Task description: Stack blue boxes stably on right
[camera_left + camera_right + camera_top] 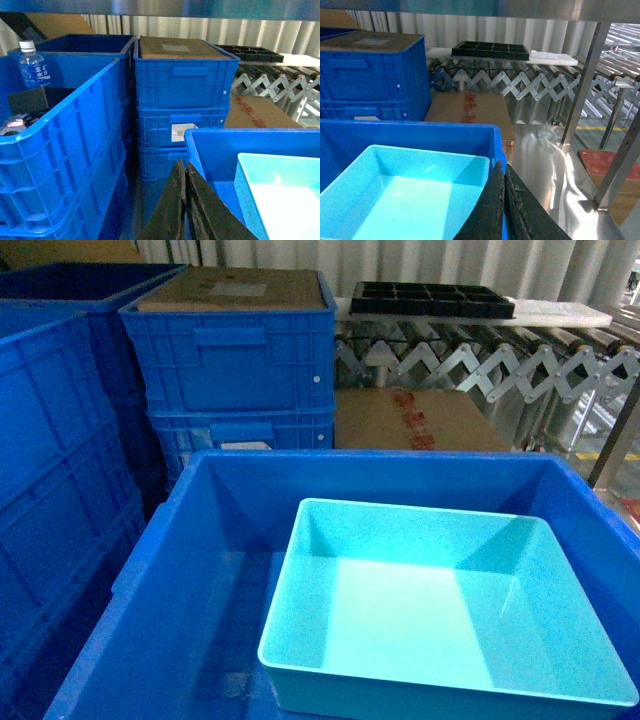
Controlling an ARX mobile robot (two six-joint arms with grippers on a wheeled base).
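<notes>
From my head camera, a single light turquoise tub (pixel 440 610) sits inside a large royal-blue crate (pixel 200 570), pushed toward the crate's right side, its glossy inside bare; neither of my grippers shows in this view. Beyond the crate stand stacked ribbed blue crates (pixel 235 380) topped with a sheet of cardboard (pixel 235 288), a cardboard carton (pixel 420 420), and a black divided tray (pixel 432 300) on an expanding roller conveyor (pixel 480 365). From my left wrist, my left gripper (pixel 186 172) has its dark fingers pressed together with nothing between them, and the tub (pixel 280 195) lies just to its right, inside the crate wall beside it (the tub and the fingers are apart). To that gripper's left, a tall ribbed crate (pixel 60 165) holds a water bottle (pixel 34 67) and a black box (pixel 35 100). From my right wrist, my right gripper (pixel 504 175) is likewise closed on nothing, hanging at the big crate's right rim, with the tub (pixel 405 195) down to its left and a shiny steel floor (pixel 545 165) to its right.
</notes>
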